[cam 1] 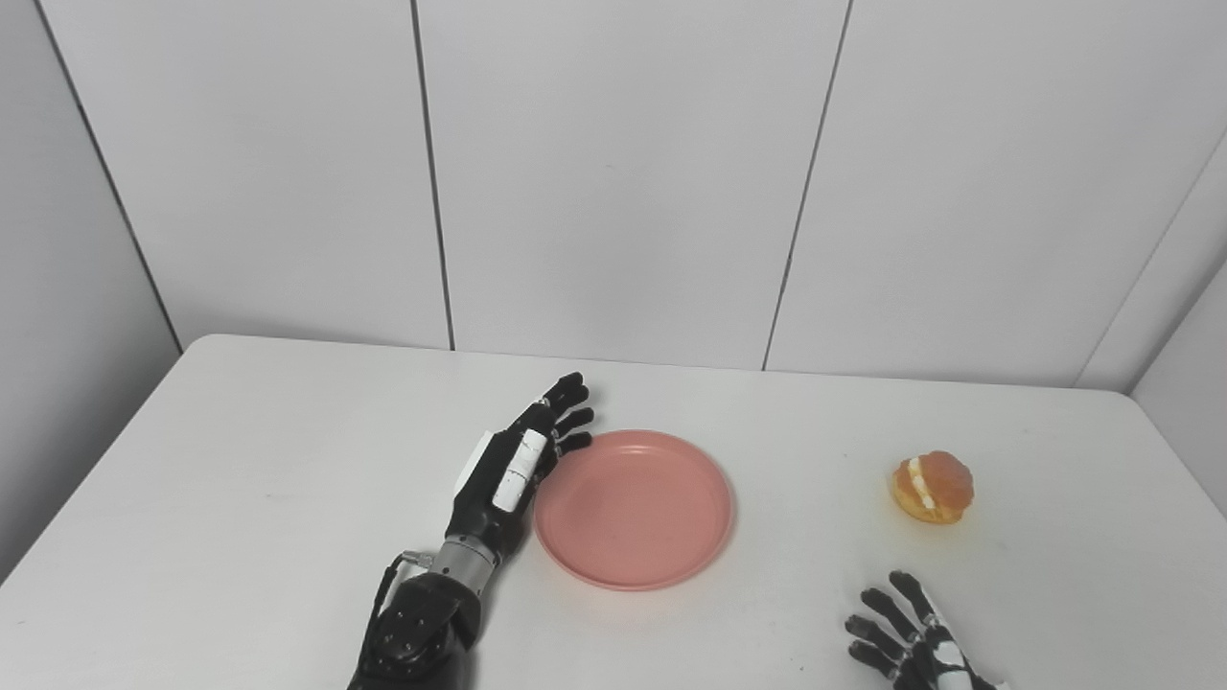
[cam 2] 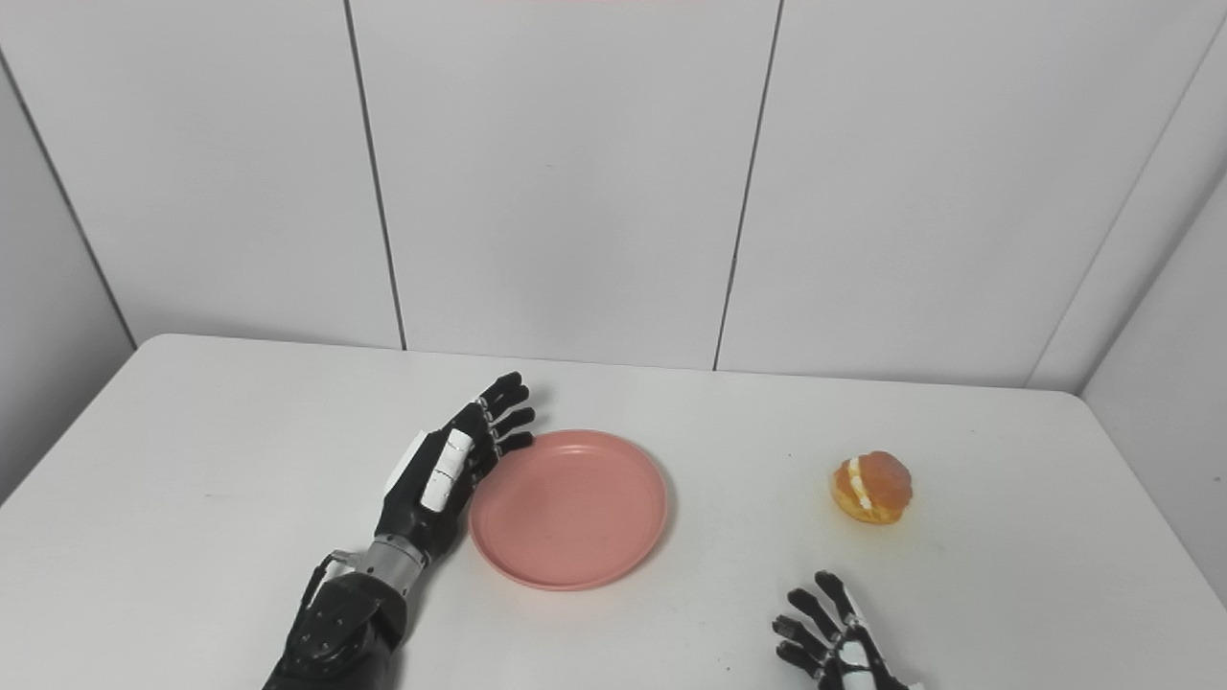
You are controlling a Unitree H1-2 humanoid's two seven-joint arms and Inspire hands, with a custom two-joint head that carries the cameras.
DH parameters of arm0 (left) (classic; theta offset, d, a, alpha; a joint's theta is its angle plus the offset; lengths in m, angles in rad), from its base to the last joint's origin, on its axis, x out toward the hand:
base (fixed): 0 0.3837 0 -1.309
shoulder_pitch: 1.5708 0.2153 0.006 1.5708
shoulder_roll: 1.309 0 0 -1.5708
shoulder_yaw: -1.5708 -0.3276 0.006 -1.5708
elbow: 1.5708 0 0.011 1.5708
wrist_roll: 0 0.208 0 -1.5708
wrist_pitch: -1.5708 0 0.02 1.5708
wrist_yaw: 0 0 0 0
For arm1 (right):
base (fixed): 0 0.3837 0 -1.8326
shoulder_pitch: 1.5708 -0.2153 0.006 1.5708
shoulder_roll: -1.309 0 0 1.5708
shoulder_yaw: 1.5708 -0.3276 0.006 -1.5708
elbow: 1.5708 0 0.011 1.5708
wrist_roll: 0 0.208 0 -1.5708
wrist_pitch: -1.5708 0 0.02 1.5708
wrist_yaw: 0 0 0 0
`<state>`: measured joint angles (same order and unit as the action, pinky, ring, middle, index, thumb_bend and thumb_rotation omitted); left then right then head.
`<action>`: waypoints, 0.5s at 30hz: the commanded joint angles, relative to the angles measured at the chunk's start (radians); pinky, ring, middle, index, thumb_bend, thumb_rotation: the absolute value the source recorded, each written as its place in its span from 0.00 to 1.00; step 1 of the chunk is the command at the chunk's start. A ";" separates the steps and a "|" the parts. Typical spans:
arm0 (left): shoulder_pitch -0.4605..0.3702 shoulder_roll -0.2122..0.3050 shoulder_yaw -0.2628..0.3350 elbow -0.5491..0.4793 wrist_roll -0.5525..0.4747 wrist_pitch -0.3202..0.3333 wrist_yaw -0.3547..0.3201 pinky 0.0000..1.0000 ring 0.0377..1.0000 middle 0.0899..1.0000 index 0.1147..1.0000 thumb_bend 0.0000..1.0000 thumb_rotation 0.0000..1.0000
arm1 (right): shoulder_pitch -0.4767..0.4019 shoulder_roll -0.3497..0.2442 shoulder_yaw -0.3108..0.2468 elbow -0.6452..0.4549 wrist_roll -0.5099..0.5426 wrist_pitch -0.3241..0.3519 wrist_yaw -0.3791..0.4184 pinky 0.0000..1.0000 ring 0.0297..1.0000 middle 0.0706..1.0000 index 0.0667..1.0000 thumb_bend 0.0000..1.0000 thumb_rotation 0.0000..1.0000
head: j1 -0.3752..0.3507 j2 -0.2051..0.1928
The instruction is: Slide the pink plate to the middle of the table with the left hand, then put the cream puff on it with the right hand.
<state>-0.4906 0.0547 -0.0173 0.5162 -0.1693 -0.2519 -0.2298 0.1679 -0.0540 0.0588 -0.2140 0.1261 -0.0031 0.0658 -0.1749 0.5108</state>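
No writing, label, brand, number or sign can be read anywhere in either view.

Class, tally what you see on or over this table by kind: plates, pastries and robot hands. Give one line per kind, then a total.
Plates: 1, the pink plate
Pastries: 1, the cream puff
Robot hands: 2, the left hand and the right hand
Total: 4
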 commanded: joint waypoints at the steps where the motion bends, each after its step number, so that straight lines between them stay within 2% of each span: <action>1: -0.007 -0.012 -0.010 0.001 0.000 -0.008 -0.023 0.84 0.88 0.91 0.85 0.94 0.87 | 0.008 0.019 0.030 -0.016 -0.012 0.054 0.012 0.78 0.80 0.85 0.92 0.86 1.00 | -0.023 0.005; 9: -0.004 0.009 0.001 -0.007 -0.020 0.002 -0.048 0.85 0.89 0.92 0.85 0.94 0.88 | -0.003 0.049 0.056 -0.018 -0.033 0.067 -0.003 0.78 0.80 0.86 0.93 0.86 1.00 | -0.109 0.015; 15: -0.005 0.022 0.016 0.005 -0.041 -0.024 -0.074 0.86 0.90 0.92 0.86 0.91 0.88 | -0.012 0.068 0.071 -0.007 -0.061 0.068 -0.019 0.77 0.79 0.86 0.93 0.87 1.00 | -0.163 0.006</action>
<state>-0.4902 0.0661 -0.0089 0.5147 -0.1935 -0.2506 -0.2860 0.1578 0.0017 0.1067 -0.2220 0.0710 0.0248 0.0281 -0.3389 0.5170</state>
